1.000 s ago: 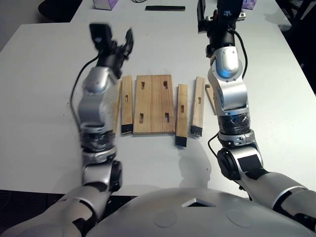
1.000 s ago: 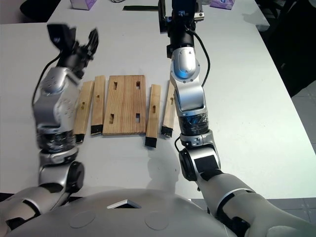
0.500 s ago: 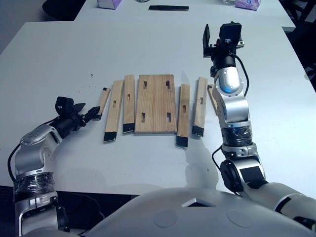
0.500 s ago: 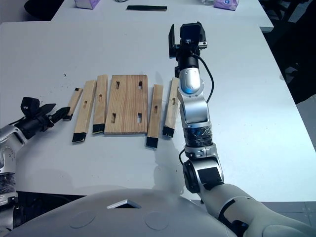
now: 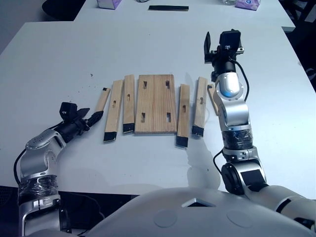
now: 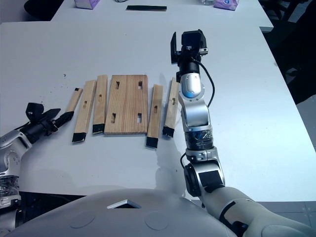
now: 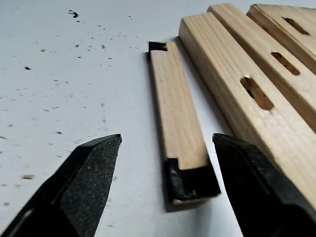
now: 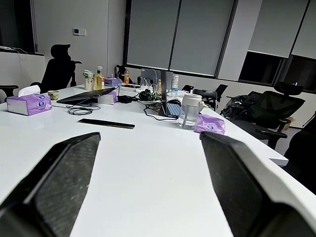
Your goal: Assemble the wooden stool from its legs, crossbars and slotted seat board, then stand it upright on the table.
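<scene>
Black-padded fingers of the left gripper [image 5: 89,119] sit low over the near left of the white table [image 5: 59,54], spread apart with the short crossbar's near end between them. They are around the dark-capped near end of the short crossbar [image 5: 101,101], close to it but not touching. From the crossbar a flat row runs rightward: two slotted legs [image 5: 114,109] [image 5: 128,103] side by side, then the slotted seat board [image 5: 155,102] lying face up with its four slots empty. Two more legs [image 5: 182,113] [image 5: 199,105] follow, and a second crossbar [image 5: 211,96] is half hidden behind the right forearm. Nothing is joined — no leg stands in a slot and no crossbar bridges two legs, so by my reading the assembly has not started and every step is left, down to setting the stool upright. The crossbar looks like the first pick, and it is not yet gripped. Just beyond the row the right gripper [image 5: 220,45] is held up above the table, its fingers wide apart and empty, pointing away from the parts. Farther off, on the next table, lie a black strip [image 5: 168,8] and a purple tissue box [image 8: 28,104], with a clear water bottle [image 8: 190,109] beyond.
</scene>
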You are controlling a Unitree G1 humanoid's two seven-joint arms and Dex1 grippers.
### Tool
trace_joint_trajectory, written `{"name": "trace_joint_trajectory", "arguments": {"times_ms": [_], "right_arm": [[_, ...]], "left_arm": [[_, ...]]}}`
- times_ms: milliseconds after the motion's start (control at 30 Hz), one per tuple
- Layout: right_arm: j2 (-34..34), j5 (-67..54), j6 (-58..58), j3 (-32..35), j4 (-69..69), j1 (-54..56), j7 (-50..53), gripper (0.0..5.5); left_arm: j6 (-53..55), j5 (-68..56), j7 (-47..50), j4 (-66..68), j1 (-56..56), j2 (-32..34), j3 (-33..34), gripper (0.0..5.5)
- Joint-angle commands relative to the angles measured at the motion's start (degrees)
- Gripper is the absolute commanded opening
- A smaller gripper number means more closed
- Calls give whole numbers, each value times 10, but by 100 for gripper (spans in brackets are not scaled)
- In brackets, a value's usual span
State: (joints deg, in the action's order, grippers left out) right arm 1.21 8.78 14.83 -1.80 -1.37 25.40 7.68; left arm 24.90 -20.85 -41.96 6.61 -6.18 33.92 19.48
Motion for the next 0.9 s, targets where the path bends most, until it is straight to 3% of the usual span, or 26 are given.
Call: {"name": "trace_joint_trajectory", "arguments": {"times_ms": [33,500,667,767,900], "right_arm": [[-1,-1,4,3,-8,-4,1,370],[1,0,2,3,-13,-9,3,373],[4,-2,-4,9,-24,1,12,373],[3,-40,12,29,-25,20,-15,373],[10,-273,135,103,4,79,-176,373]], "left_arm": [[-4,37,9,6,-24,6,-40,341],[-42,54,9,10,-67,8,-82,134],[-52,37,19,14,-38,13,-62,133],[-18,-62,48,-5,68,0,21,133],[75,-278,83,-145,231,-49,55,133]]}}
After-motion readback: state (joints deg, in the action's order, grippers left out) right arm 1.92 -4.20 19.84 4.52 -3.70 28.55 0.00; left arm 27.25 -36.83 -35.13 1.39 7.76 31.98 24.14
